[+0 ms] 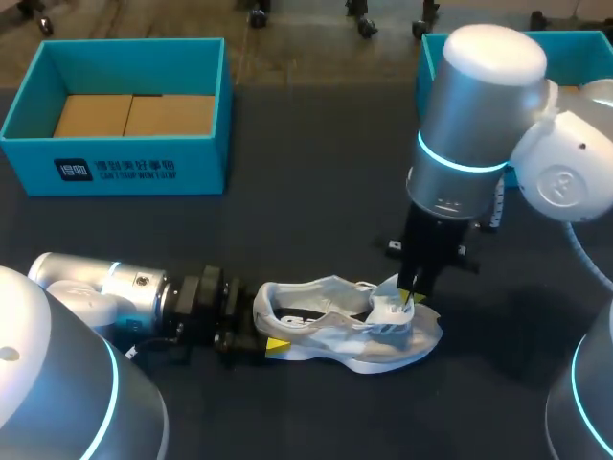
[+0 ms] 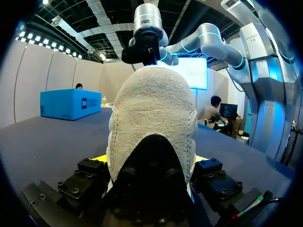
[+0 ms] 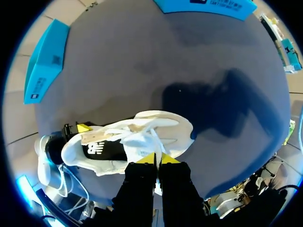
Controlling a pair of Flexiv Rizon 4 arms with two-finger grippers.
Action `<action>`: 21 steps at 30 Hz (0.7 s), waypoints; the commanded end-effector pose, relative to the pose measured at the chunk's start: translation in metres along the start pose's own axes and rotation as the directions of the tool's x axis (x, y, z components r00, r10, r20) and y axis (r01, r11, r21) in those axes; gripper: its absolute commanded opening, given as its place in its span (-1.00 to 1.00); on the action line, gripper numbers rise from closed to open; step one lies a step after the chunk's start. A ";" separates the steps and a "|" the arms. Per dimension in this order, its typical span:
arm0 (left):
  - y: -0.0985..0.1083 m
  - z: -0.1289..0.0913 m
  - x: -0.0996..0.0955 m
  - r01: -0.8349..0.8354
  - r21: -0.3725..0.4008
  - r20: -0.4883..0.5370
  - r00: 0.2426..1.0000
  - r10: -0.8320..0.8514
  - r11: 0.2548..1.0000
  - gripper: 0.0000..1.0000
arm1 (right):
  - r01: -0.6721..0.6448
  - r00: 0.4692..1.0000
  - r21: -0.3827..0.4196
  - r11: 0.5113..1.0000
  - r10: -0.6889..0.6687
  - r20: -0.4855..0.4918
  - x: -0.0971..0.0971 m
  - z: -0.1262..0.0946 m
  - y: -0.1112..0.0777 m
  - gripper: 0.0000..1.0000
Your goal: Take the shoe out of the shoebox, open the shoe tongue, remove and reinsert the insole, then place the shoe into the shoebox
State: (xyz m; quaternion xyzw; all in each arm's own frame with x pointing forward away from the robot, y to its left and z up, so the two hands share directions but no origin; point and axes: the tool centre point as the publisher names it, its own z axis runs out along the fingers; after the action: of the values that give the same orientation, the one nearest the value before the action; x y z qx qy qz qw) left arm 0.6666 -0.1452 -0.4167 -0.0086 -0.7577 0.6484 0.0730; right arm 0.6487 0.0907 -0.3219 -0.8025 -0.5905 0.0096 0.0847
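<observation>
A white and grey shoe (image 1: 335, 331) lies on its sole on the dark table, toe to the right. My left gripper (image 1: 263, 331) comes in low from the left, its fingers set wide on both sides of the heel (image 2: 154, 123) and holding it. My right gripper (image 1: 410, 299) hangs straight down over the forefoot. Its yellow tips (image 3: 158, 159) are pinched together on the white tongue (image 3: 142, 142), which stands raised above the laces. The black insole in the shoe's opening (image 3: 102, 150) shows between the two grippers.
An open blue box (image 1: 115, 163) with brown cardboard in it stands at the back left. A second blue box (image 1: 575, 48) stands at the back right, mostly hidden behind my right arm. Bare dark table lies between the boxes and the shoe.
</observation>
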 end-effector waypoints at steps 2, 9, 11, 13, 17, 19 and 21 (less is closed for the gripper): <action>0.004 0.002 -0.002 0.000 0.001 0.000 1.000 0.000 1.000 -1.00 | 0.004 0.999 0.021 1.000 -0.003 -0.052 -0.012 0.008 0.001 -1.00; 0.004 0.002 -0.002 0.000 0.001 0.000 1.000 0.000 1.000 -1.00 | 0.024 0.998 0.025 0.999 -0.023 -0.050 -0.016 0.008 0.000 -1.00; 0.004 0.002 -0.002 0.000 0.001 0.000 1.000 0.000 1.000 -1.00 | 0.040 0.998 0.007 0.999 -0.040 -0.056 -0.016 0.007 -0.001 -1.00; 0.004 0.002 -0.002 0.000 0.001 0.000 1.000 0.000 1.000 -1.00 | 0.049 0.997 -0.004 0.999 -0.049 -0.055 -0.016 0.005 -0.003 -0.47; 0.004 0.002 -0.002 0.000 0.001 0.000 1.000 0.000 1.000 -1.00 | 0.033 0.999 -0.017 0.999 -0.033 -0.036 -0.014 0.001 -0.008 1.00; 0.004 0.002 -0.002 0.000 0.001 0.000 1.000 0.000 1.000 -1.00 | 0.028 1.000 -0.037 0.999 -0.029 -0.007 -0.013 -0.006 -0.012 1.00; 0.004 0.002 -0.002 0.000 0.001 0.000 1.000 0.000 1.000 -1.00 | 0.030 0.999 -0.048 0.998 -0.029 0.012 -0.012 -0.014 -0.016 1.00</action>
State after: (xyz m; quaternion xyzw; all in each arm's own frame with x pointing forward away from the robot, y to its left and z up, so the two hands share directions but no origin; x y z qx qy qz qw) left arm 0.6666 -0.1451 -0.4167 -0.0086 -0.7578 0.6483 0.0730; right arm 0.6382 0.0775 -0.3239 -0.7936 -0.6030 -0.0072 0.0805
